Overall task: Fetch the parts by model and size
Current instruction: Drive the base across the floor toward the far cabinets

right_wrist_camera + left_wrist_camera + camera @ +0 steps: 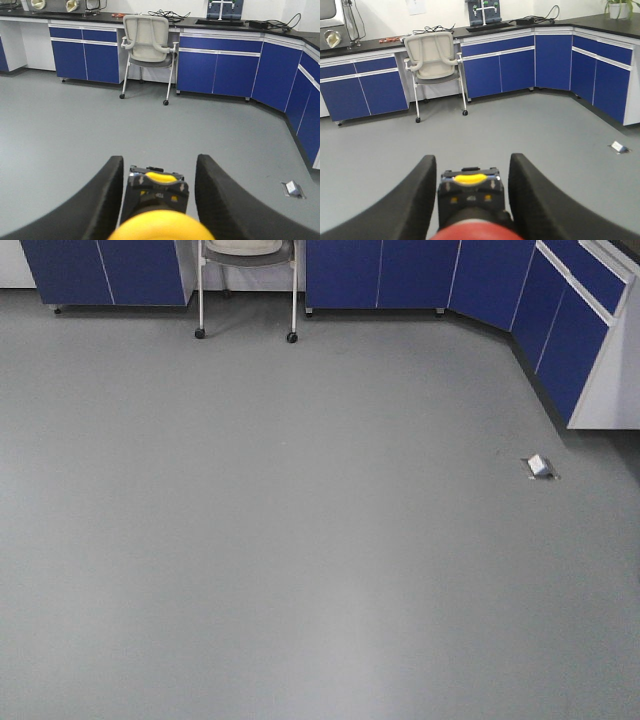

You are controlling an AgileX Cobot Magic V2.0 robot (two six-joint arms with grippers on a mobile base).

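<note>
The left gripper (472, 161) is closed to the width of the red-cap switch (470, 192), which sits between its two black fingers, the red cap toward the camera and the base pointing out over the grey floor (530, 125); the right gripper (159, 161) has the yellow-cap switch (157, 190) in the same way, closed down to the part and no further.

What could go wrong, in my judgement: both parts hang above a hard floor, and the hold seems to be on a short, partly rounded body; if the base rolls or an arm swings quickly, a switch may turn between the pads or slip out and drop. On the right side a thin gap shows beside the body, so this grip may be the weaker one.

Hard to make out: the real contact of pads and part lies below the edge of both wrist views; the caps are blurred; any model or size marking is too small to read; the front view shows only floor, the chair (246, 250) and blue cabinets (400, 270), with no arm and no place for delivery.
</note>
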